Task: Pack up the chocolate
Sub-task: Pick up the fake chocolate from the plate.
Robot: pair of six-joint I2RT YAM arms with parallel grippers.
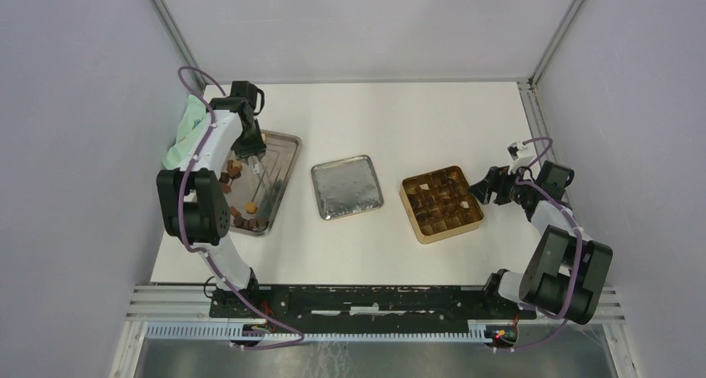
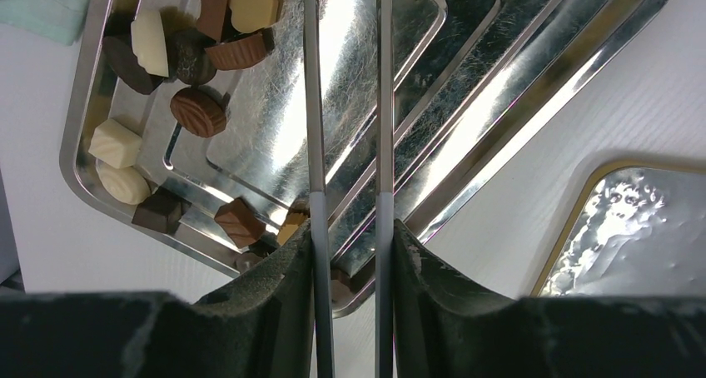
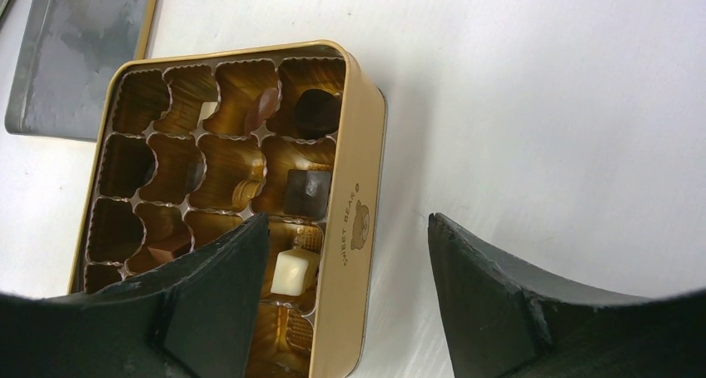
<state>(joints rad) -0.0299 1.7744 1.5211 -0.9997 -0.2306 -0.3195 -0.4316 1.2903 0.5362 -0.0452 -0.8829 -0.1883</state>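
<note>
L gripper (image 2: 350, 232) clamped on tweezers (image 2: 315, 103), pointing fwd over tray (image 2: 499, 103). Loose chocolate (image 2: 198, 111) sits ahead-left of it; tweezer tips out of frame. R gripper (image 3: 347, 220) wide, straddling tin (image 3: 354, 145) wall, prob. to steady it; few pcs already inside.

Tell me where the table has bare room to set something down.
The table is bare behind the lid and the gold tin, and in front of them along the near edge. Crowded: the tray, its left edge lined with chocolate.
</note>
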